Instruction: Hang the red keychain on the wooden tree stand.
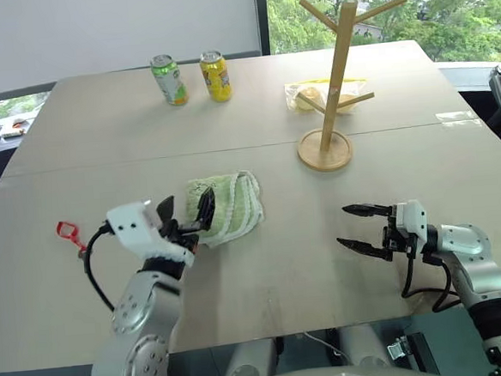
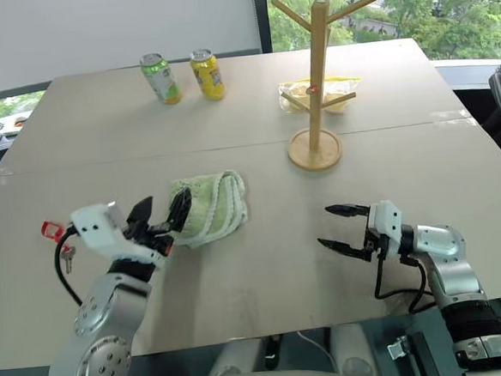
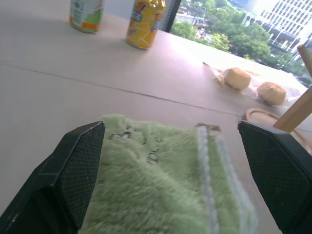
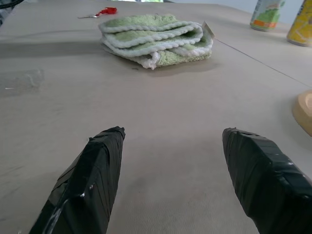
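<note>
A beige tabletop (image 1: 100,121) stands before a window with green trees; the red keychain (image 1: 68,233) lies at its 9 o'clock edge, the wooden tree stand (image 1: 333,83) toward 1 o'clock. The left gripper (image 1: 186,215) hangs over a green towel (image 1: 232,205), jaws wide, empty. The right gripper (image 1: 361,226) at 4 o'clock points left, jaws apart, holding nothing.

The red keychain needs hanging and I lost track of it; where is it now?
The red keychain lies on the table's left side in the head view, left of the green towel, beside the left end effector.
</note>
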Available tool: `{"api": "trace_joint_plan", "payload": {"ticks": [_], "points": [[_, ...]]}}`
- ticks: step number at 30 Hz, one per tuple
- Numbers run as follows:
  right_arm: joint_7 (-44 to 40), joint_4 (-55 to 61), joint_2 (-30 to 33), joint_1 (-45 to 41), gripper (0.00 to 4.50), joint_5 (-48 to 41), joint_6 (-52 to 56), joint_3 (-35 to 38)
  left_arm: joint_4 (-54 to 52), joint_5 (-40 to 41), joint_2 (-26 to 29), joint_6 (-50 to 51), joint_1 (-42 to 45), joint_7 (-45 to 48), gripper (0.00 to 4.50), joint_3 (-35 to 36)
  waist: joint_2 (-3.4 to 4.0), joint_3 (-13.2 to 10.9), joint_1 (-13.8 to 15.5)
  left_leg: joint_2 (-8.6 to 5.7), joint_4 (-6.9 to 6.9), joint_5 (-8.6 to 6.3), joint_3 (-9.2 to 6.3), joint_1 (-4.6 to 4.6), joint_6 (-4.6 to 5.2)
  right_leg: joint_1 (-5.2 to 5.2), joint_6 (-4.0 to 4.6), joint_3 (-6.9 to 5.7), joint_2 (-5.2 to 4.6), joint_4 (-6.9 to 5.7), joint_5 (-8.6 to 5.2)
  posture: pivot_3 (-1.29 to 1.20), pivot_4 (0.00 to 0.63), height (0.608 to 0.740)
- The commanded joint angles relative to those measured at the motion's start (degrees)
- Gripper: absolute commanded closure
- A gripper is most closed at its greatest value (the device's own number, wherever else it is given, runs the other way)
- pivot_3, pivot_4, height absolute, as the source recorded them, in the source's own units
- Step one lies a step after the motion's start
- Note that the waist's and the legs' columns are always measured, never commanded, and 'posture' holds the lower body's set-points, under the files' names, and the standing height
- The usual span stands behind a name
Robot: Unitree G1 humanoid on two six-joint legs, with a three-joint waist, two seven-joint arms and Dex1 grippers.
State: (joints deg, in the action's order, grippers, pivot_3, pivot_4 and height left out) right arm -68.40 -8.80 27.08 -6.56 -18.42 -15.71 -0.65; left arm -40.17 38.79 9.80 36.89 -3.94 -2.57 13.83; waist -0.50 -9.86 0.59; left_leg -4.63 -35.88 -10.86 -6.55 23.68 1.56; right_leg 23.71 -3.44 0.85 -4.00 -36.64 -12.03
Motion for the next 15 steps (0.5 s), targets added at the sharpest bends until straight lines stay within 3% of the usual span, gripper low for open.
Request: {"api": "trace_joint_plan", "payload": {"ticks": [1, 8, 15], "points": [[2.7, 3.4, 0.1, 1.6, 1.07, 0.0, -1.7, 1.1, 2.8, 4.2, 1.0, 5.9, 5.3, -5.0, 0.0, 4.0, 0.0, 0.0, 0.2, -0.01, -0.01, 0.0, 0.01, -0.01, 0.0, -0.01, 0.01, 0.01, 0.0, -0.05, -0.01, 0.0, 0.15, 0.74], [6.3, 5.1, 0.6, 4.6, 1.07, 0.3, -3.0, 1.8, 8.4, 7.7, 1.1, 12.5, 10.0, -9.9, 0.0, 7.6, -0.01, 0.0, 0.2, -0.04, -0.08, 0.0, 0.03, 0.0, 0.0, 0.0, 0.01, 0.07, 0.0, -0.08, 0.0, 0.0, 0.15, 0.74], [8.2, 5.4, 0.7, 4.7, 1.07, 0.1, -3.7, 2.0, 11.2, 6.3, 1.5, 16.9, 11.6, -10.3, 0.0, 4.6, -0.02, 0.0, 0.3, -0.05, -0.13, 0.0, 0.02, 0.01, -0.01, -0.01, 0.17, 0.06, -0.02, -0.08, -0.09, 0.0, 0.15, 0.74]]}}
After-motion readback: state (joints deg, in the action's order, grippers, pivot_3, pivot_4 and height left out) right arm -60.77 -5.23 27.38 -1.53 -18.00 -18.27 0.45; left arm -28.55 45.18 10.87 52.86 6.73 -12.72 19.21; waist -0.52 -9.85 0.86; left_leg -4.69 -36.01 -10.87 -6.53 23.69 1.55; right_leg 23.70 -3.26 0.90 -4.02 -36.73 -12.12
